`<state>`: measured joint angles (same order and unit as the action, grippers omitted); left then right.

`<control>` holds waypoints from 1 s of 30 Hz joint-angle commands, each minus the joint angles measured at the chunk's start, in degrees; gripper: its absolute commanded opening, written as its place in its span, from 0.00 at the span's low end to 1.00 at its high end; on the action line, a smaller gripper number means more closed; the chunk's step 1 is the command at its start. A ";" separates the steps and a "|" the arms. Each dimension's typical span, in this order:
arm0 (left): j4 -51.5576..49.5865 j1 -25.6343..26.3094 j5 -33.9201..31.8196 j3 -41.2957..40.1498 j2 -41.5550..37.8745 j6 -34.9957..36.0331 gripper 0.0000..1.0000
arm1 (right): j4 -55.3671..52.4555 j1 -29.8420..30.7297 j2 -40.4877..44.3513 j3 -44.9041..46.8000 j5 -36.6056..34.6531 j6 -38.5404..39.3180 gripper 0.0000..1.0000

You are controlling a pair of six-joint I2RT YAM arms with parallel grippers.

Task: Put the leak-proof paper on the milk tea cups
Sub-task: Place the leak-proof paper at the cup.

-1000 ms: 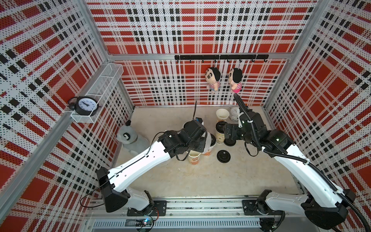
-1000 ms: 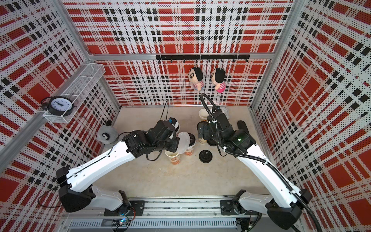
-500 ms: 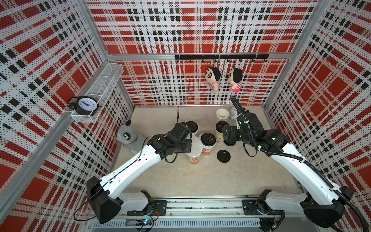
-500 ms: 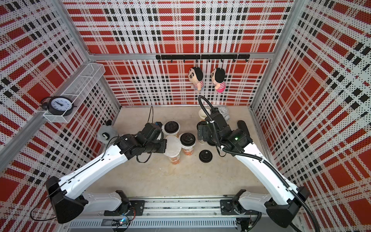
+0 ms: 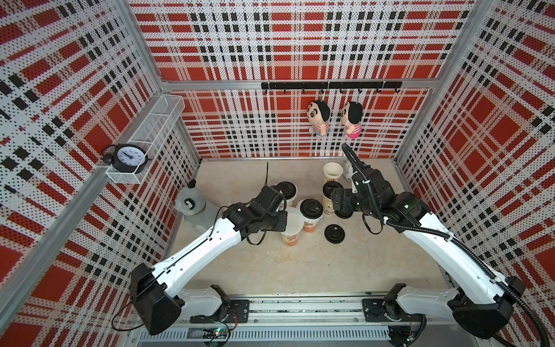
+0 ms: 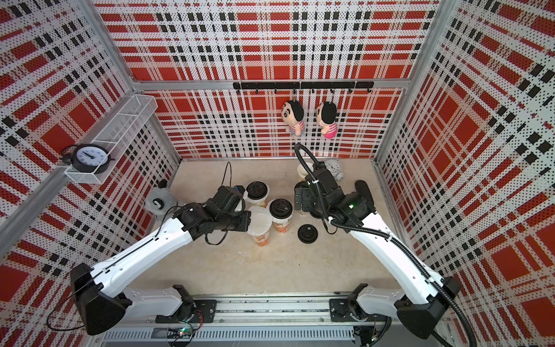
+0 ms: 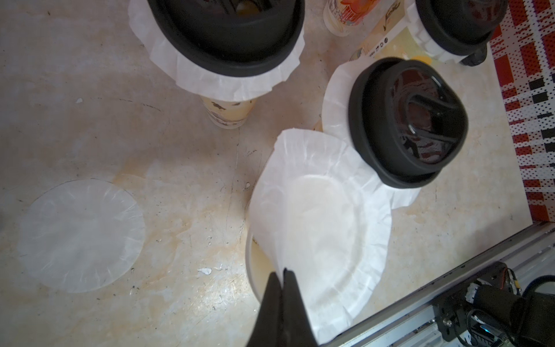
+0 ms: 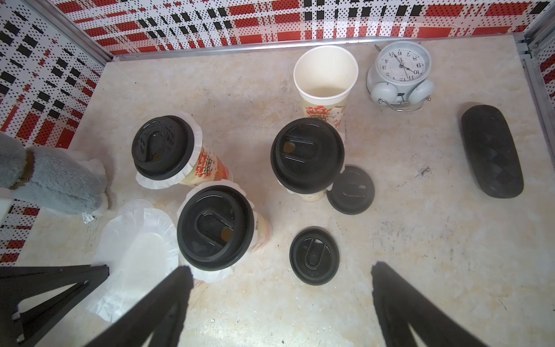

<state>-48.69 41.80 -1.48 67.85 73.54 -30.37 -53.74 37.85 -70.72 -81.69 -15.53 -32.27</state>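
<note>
Left gripper [image 7: 283, 278]: pinched shut on the edge of a thin whitish round paper sheet [image 7: 318, 216].
Sheet: tilted over the mouth of a tall white printed paper cup [image 7: 248, 264], part of the rim uncovered.
Right gripper [image 8: 282, 269]: jaws wide apart, holding nothing, above the beige tabletop [image 8: 420, 240].

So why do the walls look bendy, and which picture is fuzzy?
In both top views the wide lens makes the walls lean outward; in the left wrist view the nearest black lid is blurry and another lid shows reddish reflections; the right wrist view is mostly sharp.
</note>
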 commanded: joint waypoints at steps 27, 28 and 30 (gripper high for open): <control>1.58 -1.11 0.34 -2.76 -2.06 -0.41 0.41 | 0.80 -0.37 -0.25 0.13 0.99 -0.60 0.96; 1.49 -1.11 0.33 -2.83 -2.15 -0.49 0.45 | 0.82 -0.40 -0.21 0.17 1.08 -0.60 0.96; 1.32 -1.11 0.35 -3.06 -2.24 -0.52 0.49 | 0.85 -0.27 -0.23 0.13 1.23 -0.59 0.96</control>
<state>-47.59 41.17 -0.67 65.60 72.64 -30.85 -53.63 37.85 -70.72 -81.67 -14.33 -32.45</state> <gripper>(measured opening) 0.488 0.962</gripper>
